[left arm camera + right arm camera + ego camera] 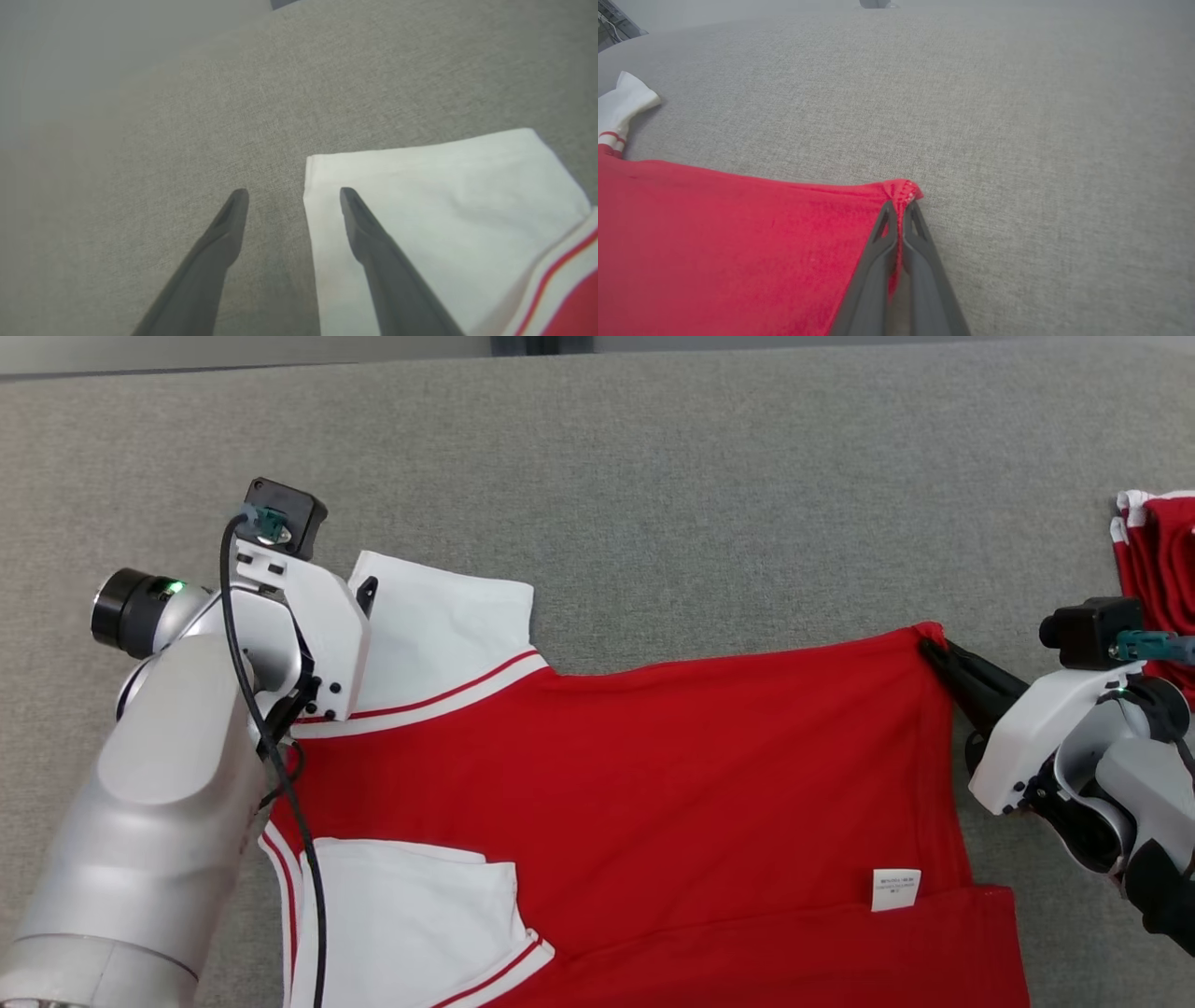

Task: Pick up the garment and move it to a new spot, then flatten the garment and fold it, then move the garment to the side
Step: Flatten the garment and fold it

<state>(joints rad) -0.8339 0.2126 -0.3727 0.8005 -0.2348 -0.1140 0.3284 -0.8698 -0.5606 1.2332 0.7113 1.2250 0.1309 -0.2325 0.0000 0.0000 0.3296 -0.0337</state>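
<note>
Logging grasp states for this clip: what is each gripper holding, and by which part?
The right gripper is shut on the red shirt, pinching one corner of its body. The left gripper is open by the white sleeve, holding nothing.

Garment (653,775) flat on table (653,476); 2nd garment pile (1162,555) at R edge, apart.

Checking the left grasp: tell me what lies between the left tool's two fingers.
In the left wrist view, the open left tool straddles the edge of the white sleeve: between its fingers lie that edge and a strip of bare grey surface.
</note>
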